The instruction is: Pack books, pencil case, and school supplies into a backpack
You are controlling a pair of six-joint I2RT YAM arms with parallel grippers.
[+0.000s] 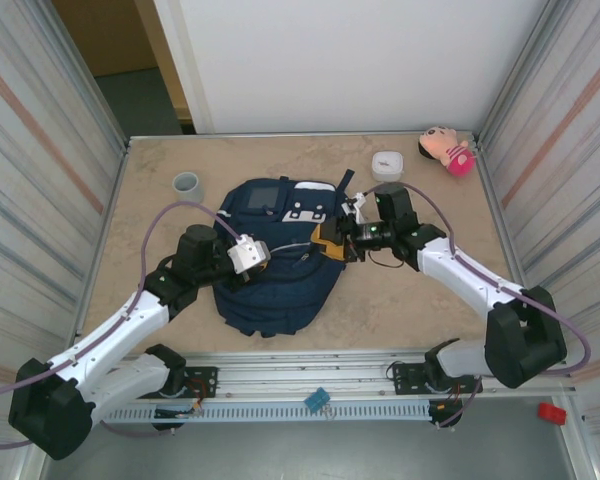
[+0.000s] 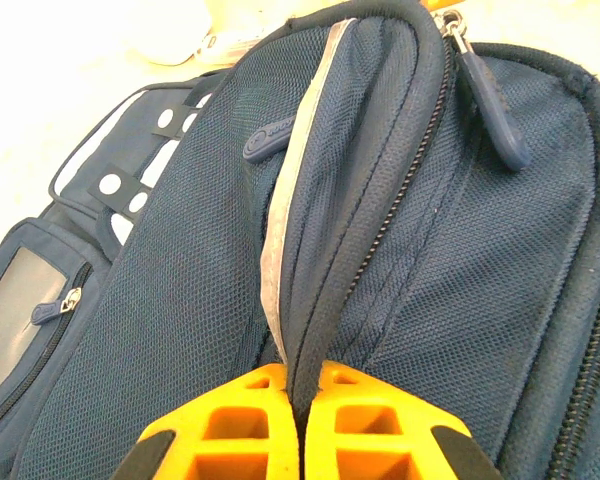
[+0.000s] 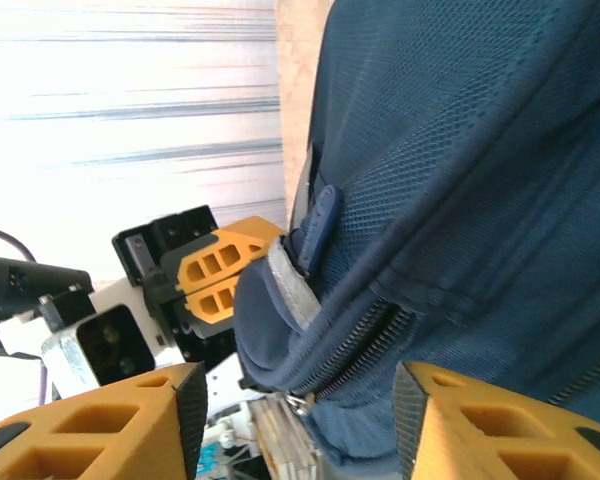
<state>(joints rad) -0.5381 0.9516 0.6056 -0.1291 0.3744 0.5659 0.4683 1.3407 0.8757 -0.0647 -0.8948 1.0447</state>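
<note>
Left wrist view: a raised fold of the navy backpack (image 2: 180, 300) is being pinched tight between the orange jaws of the left gripper (image 2: 298, 378), beside a zip line (image 2: 395, 215). In the right wrist view, the right gripper (image 3: 298, 390) is being closed, with its jaws still parted and the backpack's zipped edge between them. In the top external view, the backpack is being supported by the table (image 1: 420, 300), near its middle, between both arms.
</note>
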